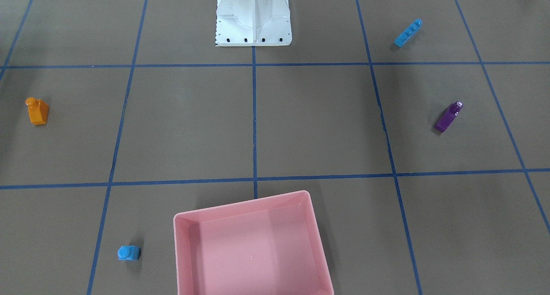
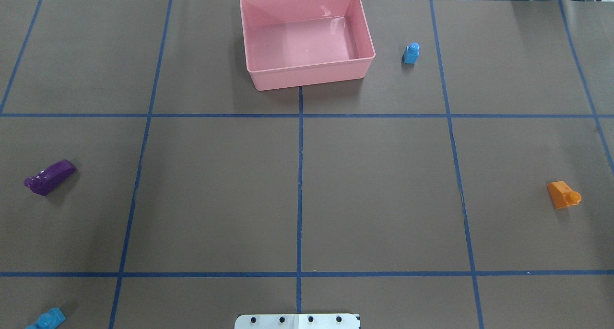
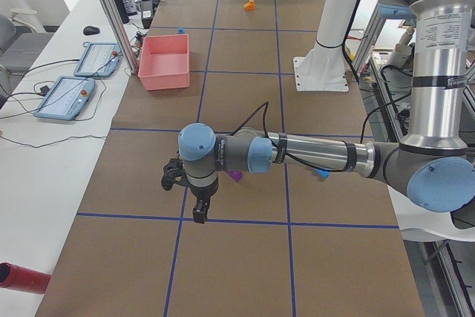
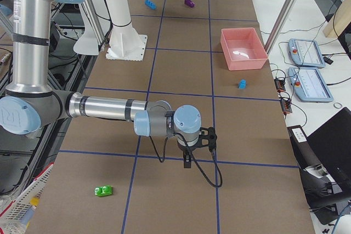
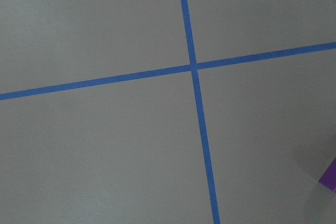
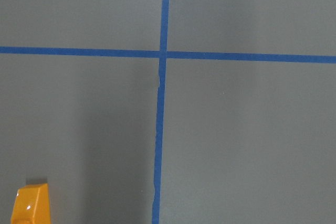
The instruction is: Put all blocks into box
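**Blocks scattered, box unfilled.** No block is yet held by the box [image 2: 307,77], shown at top centre of the overhead view. The small blue block [image 2: 411,53] is found just right of it, the orange block [image 2: 562,195] at far right and the purple block [image 2: 49,176] at far left. The long blue block [image 2: 48,318] is cut off at the lower left corner. The green block [image 4: 103,191] is caught only in the side views, at lower left of the right-end one.

The left hand [image 3: 199,215] and right hand [image 4: 187,161] are hung above the table [image 2: 379,190]. Whether they are open or closed cannot be told.

A miss is judged likeliest with the green block, placed well apart from the rest. A slip is judged likeliest with the glossy purple and orange blocks, laid on their sides. The box could be shoved by a low carry. That reach may be cramped by the white base [image 1: 253,19], set near the long blue block. Two pendants [image 4: 311,84] are laid beside the table, past the box.
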Robot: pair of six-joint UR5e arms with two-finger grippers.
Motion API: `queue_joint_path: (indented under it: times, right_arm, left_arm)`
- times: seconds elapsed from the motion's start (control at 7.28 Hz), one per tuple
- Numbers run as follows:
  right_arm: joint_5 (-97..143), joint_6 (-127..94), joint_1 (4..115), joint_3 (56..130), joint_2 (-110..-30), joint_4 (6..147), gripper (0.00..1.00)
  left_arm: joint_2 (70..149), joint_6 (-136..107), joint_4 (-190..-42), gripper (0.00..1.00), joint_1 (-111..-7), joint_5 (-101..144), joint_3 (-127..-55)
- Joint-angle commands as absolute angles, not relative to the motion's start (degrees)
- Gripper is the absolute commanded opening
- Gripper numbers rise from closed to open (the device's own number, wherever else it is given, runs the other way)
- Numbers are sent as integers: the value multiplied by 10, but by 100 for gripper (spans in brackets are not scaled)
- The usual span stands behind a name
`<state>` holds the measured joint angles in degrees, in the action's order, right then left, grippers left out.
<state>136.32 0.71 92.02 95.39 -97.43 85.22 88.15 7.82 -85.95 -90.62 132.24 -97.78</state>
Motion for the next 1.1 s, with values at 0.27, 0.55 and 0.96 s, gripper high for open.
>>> queue_joint_path:
  times: [0.27,0.55,0.96]
  right_arm:
    - [1368,8,898,963,-969,847,100]
    - [1382,-3,861,1002,-961,853,100]
    - [1378,-137,784,1010,-959,803,100]
  left_arm:
    - [891,79,-861,100,-902,1325,-993]
    - [888,79,-889,100,-884,1329,-1012]
    - [909,77,-889,100,-868,1329,-1028]
